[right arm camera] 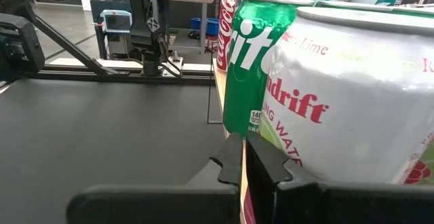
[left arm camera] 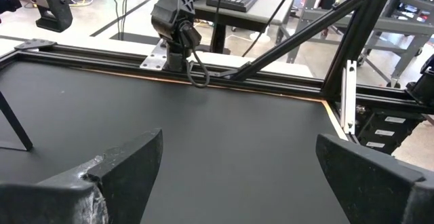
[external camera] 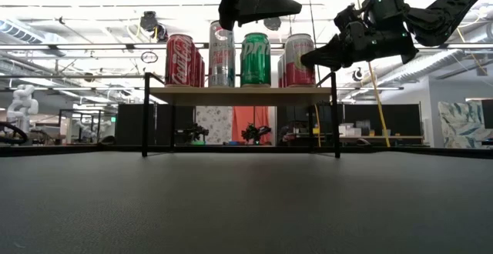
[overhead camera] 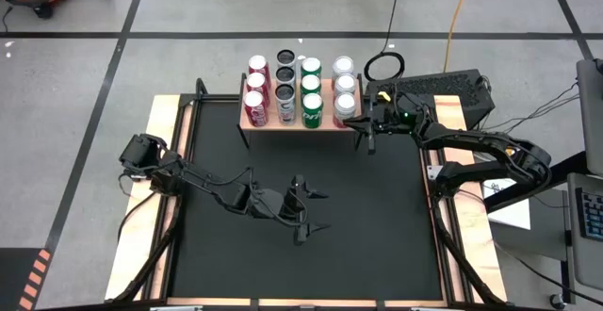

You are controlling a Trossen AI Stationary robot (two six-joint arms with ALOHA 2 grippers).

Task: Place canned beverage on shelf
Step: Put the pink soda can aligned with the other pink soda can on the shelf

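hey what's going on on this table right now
The shelf at the back of the table is full of cans, four columns of them. Neither arm holds anything: the right gripper is shut, right beside the shelf's right end, and the left gripper hangs open over the middle of the black mat.

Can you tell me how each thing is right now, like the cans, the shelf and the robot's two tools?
Shelf: standing on the table, full of cans.
Cans: upright, in four rows on the shelf.
Left tool: open, empty, over the middle of the table.
Right tool: shut, empty, beside the shelf's right end.
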